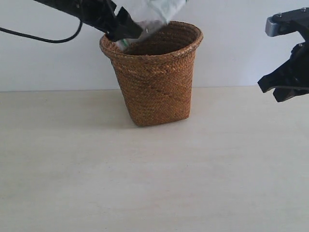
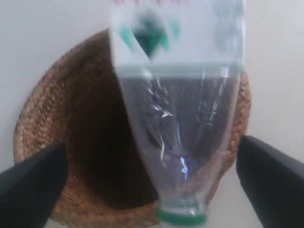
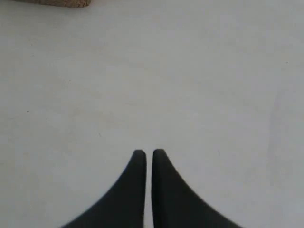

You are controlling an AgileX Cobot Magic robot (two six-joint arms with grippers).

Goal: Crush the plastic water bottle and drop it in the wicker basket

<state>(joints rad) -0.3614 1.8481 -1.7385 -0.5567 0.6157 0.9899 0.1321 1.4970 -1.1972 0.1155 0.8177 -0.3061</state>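
Hovering over the basket (image 2: 42, 114), the left claw (image 2: 152, 145) gapes wide around the blurred bottle (image 2: 185, 118), apparently unheld and dropping; next, retreat clear.

One wicker basket (image 1: 154, 82) stands at the centre of the exterior view. One plastic water bottle (image 1: 155, 13) shows at the top centre, with one green cap (image 2: 183, 217). There are two grippers: the left gripper (image 1: 126, 28) at upper left and the right gripper (image 1: 269, 92) at the right edge. One black cable (image 1: 48, 39) runs at upper left. One table (image 1: 145, 183) fills the lower frame.
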